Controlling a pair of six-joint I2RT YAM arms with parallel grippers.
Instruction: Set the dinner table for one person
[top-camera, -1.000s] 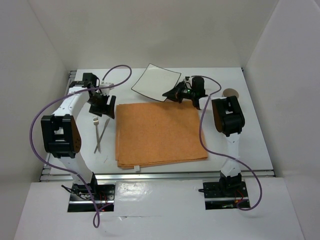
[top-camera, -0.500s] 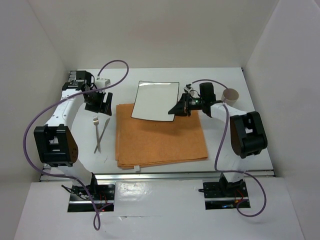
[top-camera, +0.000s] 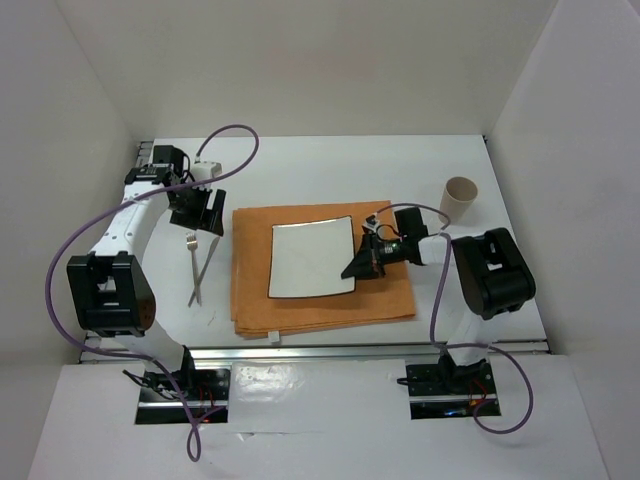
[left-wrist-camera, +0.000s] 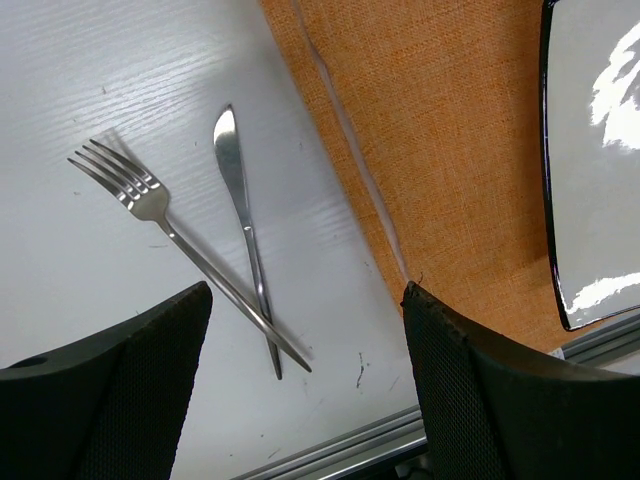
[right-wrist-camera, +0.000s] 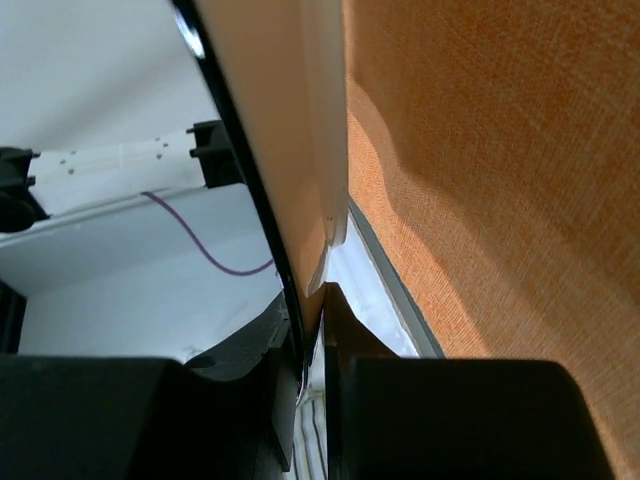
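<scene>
White plate (top-camera: 312, 258) lies low over the orange mat (top-camera: 330, 310), its right rim pinched shut in the right gripper (top-camera: 360, 268). That looks like the placing step. Next it should settle the plate, let go and back off. Left gripper (top-camera: 203, 213) hangs wide open over the crossed fork (left-wrist-camera: 165, 215) and knife (left-wrist-camera: 245, 240). The table (top-camera: 451, 295) spreads matte white and metal-railed beneath everything.

Left claw (left-wrist-camera: 307, 292): black textured fingers (left-wrist-camera: 150, 400) spread wide, gripping nothing.
Silver metal fork (left-wrist-camera: 150, 198): ahead of the finger at the view's left, flat on the matte white desk (left-wrist-camera: 60, 80).
Silver metal knife (left-wrist-camera: 243, 225): ahead of the gap between the fingers, its handle crossing the fork's.
Orange woven cloth mat (left-wrist-camera: 440, 130): ahead of the other finger, near the knife.
Glossy white black-rimmed plate (left-wrist-camera: 600, 150): held above the mat, farthest to that side.
</scene>
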